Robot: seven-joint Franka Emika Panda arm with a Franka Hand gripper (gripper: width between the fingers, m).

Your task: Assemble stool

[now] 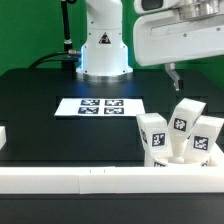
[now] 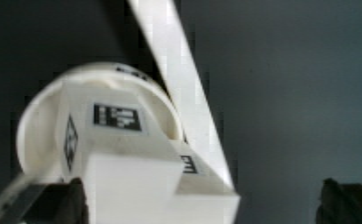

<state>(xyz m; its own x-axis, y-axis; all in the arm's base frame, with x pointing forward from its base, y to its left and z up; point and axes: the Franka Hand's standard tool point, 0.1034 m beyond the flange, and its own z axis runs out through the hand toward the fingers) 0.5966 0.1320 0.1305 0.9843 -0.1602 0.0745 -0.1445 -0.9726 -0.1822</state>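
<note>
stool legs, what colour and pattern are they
White blocks, each stool leg bearing black-and-white square tags; clearest in the exterior view.

I see a black desk (image 1: 40,110) with the marker board (image 1: 100,106) lying flat near its middle, four tags showing. A long white border rail (image 1: 70,178) runs along the near edge; another short white piece (image 1: 3,138) sits at the exterior view's left. Green backdrop (image 1: 30,30) behind. Wrist view shows a white rail (image 2: 169,60) crossing the dark desk.
</note>
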